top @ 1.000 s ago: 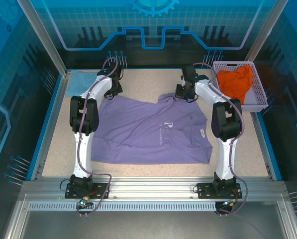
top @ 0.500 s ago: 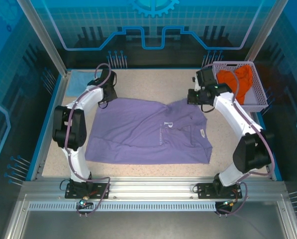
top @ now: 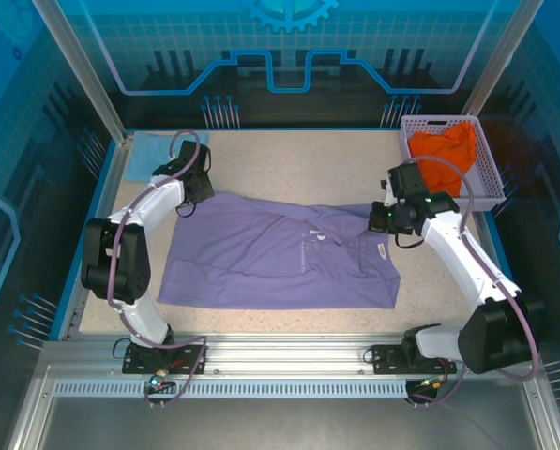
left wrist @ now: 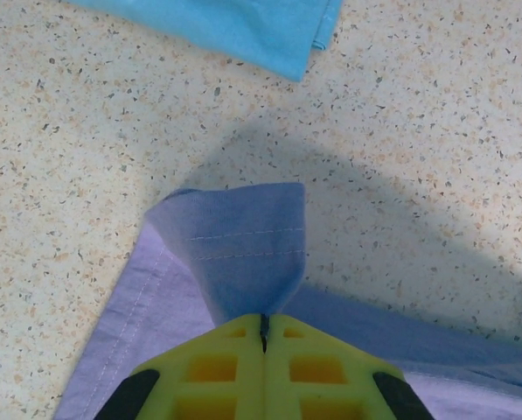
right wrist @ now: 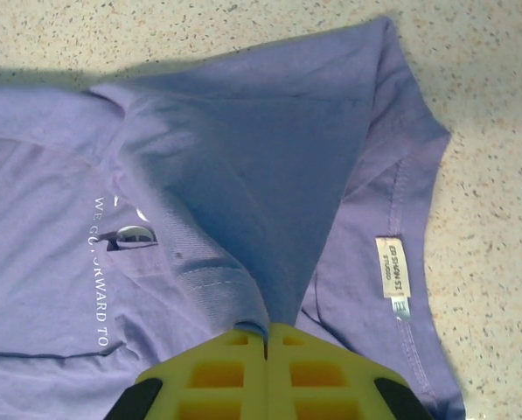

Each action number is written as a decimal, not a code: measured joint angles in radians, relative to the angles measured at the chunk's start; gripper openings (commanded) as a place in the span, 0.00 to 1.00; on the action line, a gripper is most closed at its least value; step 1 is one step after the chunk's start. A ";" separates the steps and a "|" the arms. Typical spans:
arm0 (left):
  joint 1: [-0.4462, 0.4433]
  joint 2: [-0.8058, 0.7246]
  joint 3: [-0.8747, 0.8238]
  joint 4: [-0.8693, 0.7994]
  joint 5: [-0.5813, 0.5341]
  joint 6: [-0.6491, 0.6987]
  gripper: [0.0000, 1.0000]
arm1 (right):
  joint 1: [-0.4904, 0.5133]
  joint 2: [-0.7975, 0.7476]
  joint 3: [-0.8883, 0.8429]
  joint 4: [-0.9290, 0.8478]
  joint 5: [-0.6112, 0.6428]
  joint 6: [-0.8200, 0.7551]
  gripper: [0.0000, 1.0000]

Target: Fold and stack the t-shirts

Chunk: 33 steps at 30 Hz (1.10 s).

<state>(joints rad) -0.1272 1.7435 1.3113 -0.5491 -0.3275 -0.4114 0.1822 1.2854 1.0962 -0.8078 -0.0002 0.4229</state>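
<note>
The purple shirt (top: 280, 258) lay spread across the middle of the table (top: 298, 155), its far edge drawn out between the two grippers. The left gripper (left wrist: 263, 319) was clamped on a hemmed corner. Its yellow fingers (left wrist: 282, 346) met with cloth pinched in the seam, and their lower halves were cut off by the frame. The right gripper (right wrist: 267, 331) was likewise closed on a raised fold near the collar, beside the white label (right wrist: 392, 276). That fold hid part of the lettering (right wrist: 103, 297), so only fragments could be read. The blue shirt (top: 151, 150) lay at the far left corner, one edge behind the left arm. The orange shirt (top: 446, 155) sat bunched in the basket (top: 491, 187) at far right — its shape hard to make out.
</note>
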 measured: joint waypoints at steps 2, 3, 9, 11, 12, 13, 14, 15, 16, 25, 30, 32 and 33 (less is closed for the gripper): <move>0.001 -0.011 -0.001 -0.004 0.007 0.005 0.00 | -0.034 -0.014 -0.002 -0.008 -0.034 0.006 0.00; 0.002 -0.017 -0.001 -0.006 0.010 0.009 0.00 | -0.045 -0.016 -0.002 -0.009 -0.047 0.009 0.00; 0.027 -0.058 -0.002 -0.035 0.041 0.019 0.00 | -0.061 -0.017 0.003 -0.032 -0.100 0.018 0.00; 0.029 -0.083 -0.027 -0.035 0.056 0.014 0.00 | -0.061 -0.025 -0.015 -0.025 -0.116 0.022 0.00; 0.029 -0.098 -0.050 -0.037 0.063 0.006 0.00 | -0.061 -0.035 -0.033 -0.019 -0.121 0.022 0.00; 0.029 -0.117 -0.078 -0.040 0.071 -0.004 0.00 | -0.061 -0.050 -0.059 -0.019 -0.126 0.023 0.00; 0.029 -0.132 -0.104 -0.048 0.076 -0.015 0.00 | -0.061 -0.063 -0.086 -0.020 -0.130 0.025 0.00; 0.029 -0.142 -0.124 -0.052 0.081 -0.027 0.00 | -0.061 -0.071 -0.106 -0.020 -0.135 0.026 0.00; 0.029 -0.151 -0.147 -0.060 0.083 -0.038 0.00 | -0.061 -0.078 -0.127 -0.023 -0.139 0.026 0.00; 0.059 -0.168 -0.216 -0.143 0.058 -0.157 0.06 | -0.061 -0.111 -0.247 -0.026 -0.135 0.050 0.08; 0.110 -0.122 -0.167 -0.203 0.034 -0.186 0.32 | -0.082 -0.119 -0.299 -0.018 -0.137 0.083 0.45; 0.120 -0.103 -0.136 -0.222 0.019 -0.195 0.48 | -0.108 -0.130 -0.325 -0.010 -0.135 0.111 0.48; 0.122 -0.102 -0.126 -0.231 0.013 -0.201 0.55 | -0.118 -0.143 -0.336 -0.006 -0.135 0.120 0.49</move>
<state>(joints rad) -0.0051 1.6413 1.1854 -0.7803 -0.3145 -0.6125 0.0643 1.1423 0.7601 -0.8143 -0.1349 0.5430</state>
